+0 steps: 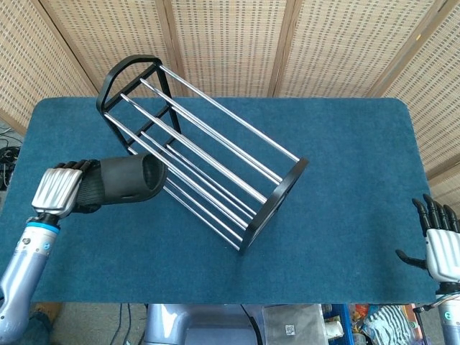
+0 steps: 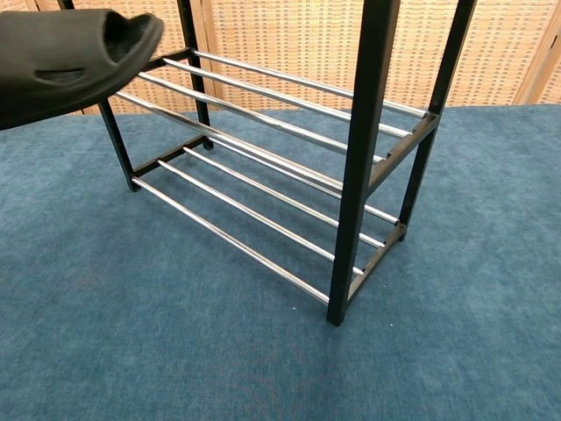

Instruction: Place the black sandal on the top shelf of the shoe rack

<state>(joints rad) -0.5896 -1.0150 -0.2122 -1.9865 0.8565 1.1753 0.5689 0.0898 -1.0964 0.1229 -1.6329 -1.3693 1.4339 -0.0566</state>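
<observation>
My left hand [image 1: 61, 190] grips the black sandal [image 1: 128, 180] by its heel end and holds it in the air, toe pointing right. In the head view the sandal's toe overlaps the rack's front rails near its left end. The chest view has the sandal [image 2: 66, 61] high at the upper left, in front of the rack's left post. The black-framed shoe rack [image 1: 205, 154] with chrome rails stands diagonally on the blue table; its lower tiers [image 2: 263, 167] fill the chest view. My right hand [image 1: 440, 241] hangs open off the table's right front corner, holding nothing.
The blue carpeted table [image 1: 352, 180] stretches wide to the right of the rack. Woven wicker screens [image 1: 230, 43] close off the back. Clutter on the floor [image 1: 323, 327] shows below the table's front edge.
</observation>
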